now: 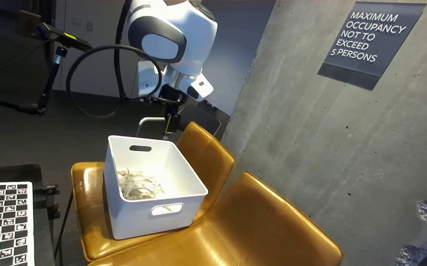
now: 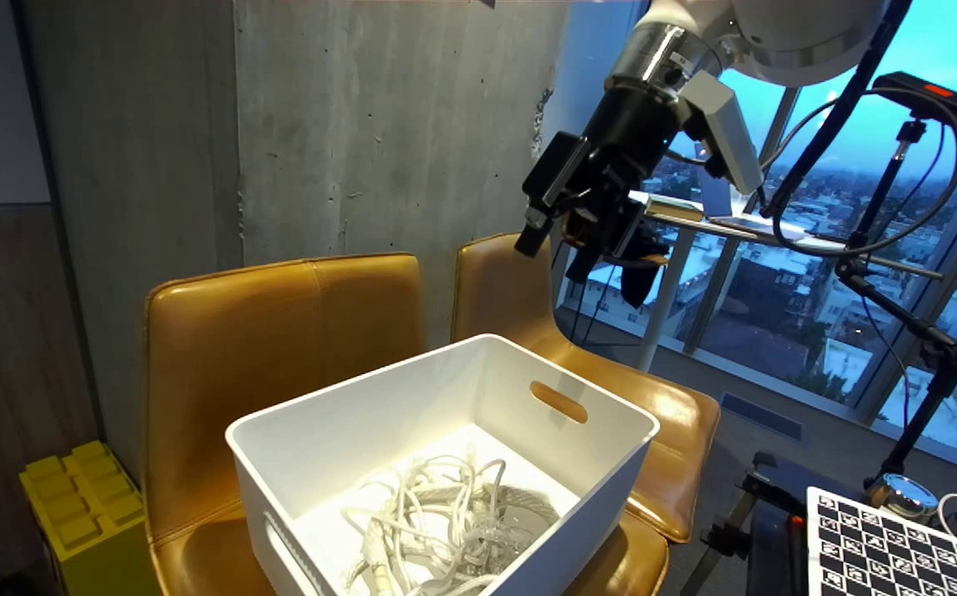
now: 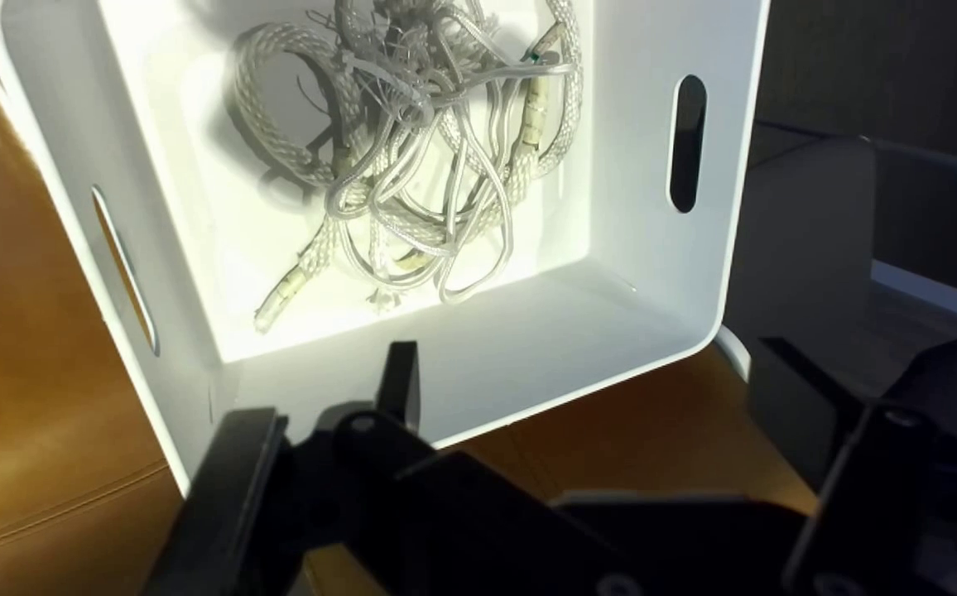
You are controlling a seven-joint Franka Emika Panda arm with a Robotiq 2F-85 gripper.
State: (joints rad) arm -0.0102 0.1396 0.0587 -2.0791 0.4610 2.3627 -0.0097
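Note:
My gripper [image 3: 590,364] is open with nothing between its fingers. It also shows in an exterior view [image 2: 557,255], above and beyond the far end of a white bin. The white bin [image 1: 136,221] has slotted handles and sits across tan leather chairs; it shows in both exterior views [image 2: 346,434] and in the wrist view [image 3: 652,298]. The bin holds a tangle of white ropes and thin cords [image 3: 437,194], also visible in an exterior view [image 2: 437,513]. The gripper is apart from the ropes and looks apart from the bin.
Tan chairs [image 1: 272,218] stand along a concrete wall [image 1: 298,129]. A black-and-white patterned board [image 1: 3,225] lies on a dark stand beside the chairs. A camera on a jointed arm [image 2: 938,99] stands near the robot. A yellow block-like box [image 2: 89,505] is beside a chair.

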